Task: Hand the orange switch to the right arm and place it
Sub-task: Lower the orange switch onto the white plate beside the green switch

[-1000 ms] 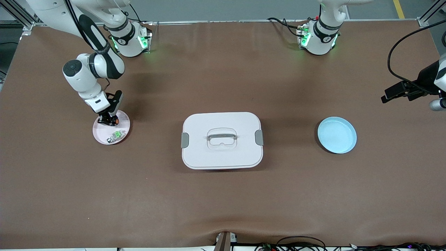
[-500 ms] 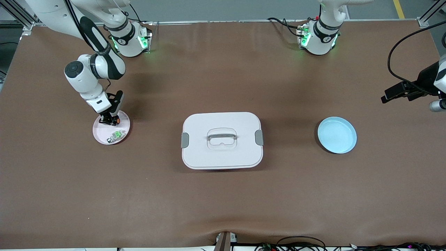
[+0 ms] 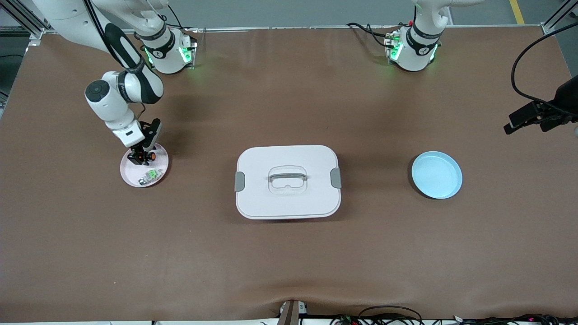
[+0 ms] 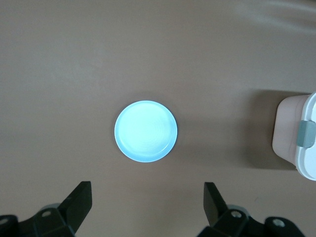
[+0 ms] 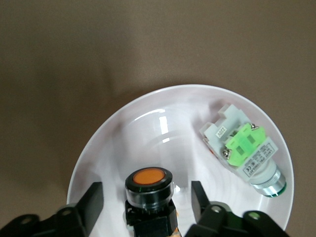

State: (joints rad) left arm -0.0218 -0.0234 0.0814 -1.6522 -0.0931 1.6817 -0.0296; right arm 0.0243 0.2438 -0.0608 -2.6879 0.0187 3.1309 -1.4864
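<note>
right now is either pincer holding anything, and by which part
Nothing is held. The right pincer stands open around the orange switch on the pink plate; the left pincer is open over the table.

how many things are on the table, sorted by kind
plates: 2, pink plate and blue plate
switches: 2, orange switch and green switch, both on the pink plate
lidded boxes: 1, white box
total: 5

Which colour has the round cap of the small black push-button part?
Orange; the small black push-button part shows best in the right wrist view.
</note>
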